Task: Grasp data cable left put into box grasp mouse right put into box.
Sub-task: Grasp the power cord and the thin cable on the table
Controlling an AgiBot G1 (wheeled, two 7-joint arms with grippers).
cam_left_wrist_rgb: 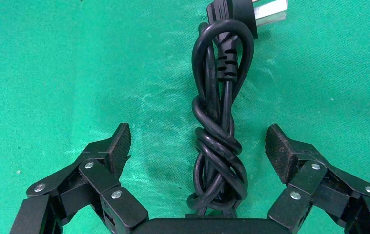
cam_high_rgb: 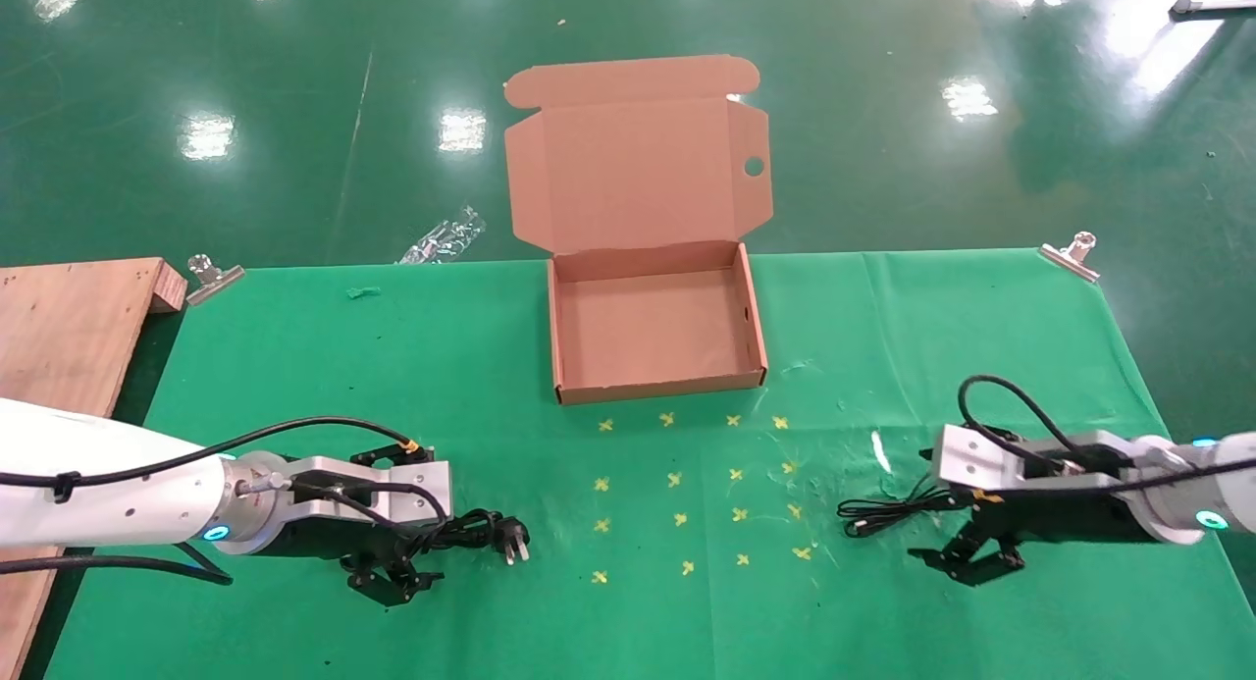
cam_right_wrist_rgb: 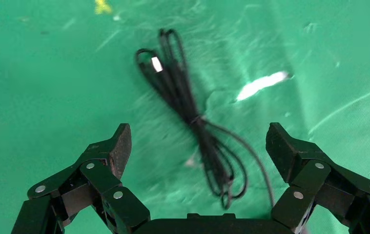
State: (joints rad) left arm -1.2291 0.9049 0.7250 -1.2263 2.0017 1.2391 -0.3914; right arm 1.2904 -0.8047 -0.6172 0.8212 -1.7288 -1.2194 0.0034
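The left gripper (cam_high_rgb: 392, 574) is being held low over the green cloth (cam_high_rgb: 294, 366) at the near left of the table, its fingers (cam_left_wrist_rgb: 117, 146) spread wide apart, and the cable (cam_high_rgb: 471, 533) is being straddled between them, with neither pad seen touching it. In the left wrist view the cable (cam_left_wrist_rgb: 218, 141) is being shown as a thick black bundle knotted round itself, lying flat on the cloth, with its plug's silver prongs pointing sideways, to the right. Over on the near right, the right gripper (cam_high_rgb: 971, 560) is likewise being held close above the cloth with its fingers (cam_right_wrist_rgb: 117, 146) wide apart and nothing between the pads. A thin black wire (cam_right_wrist_rgb: 193, 117), loosely bundled, is being framed between those fingers in the right wrist view, its small metal connector (cam_right_wrist_rgb: 156, 64) lying at the far end; in the head view the same wire (cam_high_rgb: 888, 511) is being seen trailing out toward the centre from under the right wrist. The mouse itself is not being shown in any view. The box (cam_high_rgb: 655, 386) is sitting open at the far middle of the table, well apart from both grippers, its lid (cam_high_rgb: 628, 170) being held upright behind it, and nothing is lying inside. Small yellow crosses (cam_high_rgb: 677, 479) are marked on the cloth between the box and the near edge.
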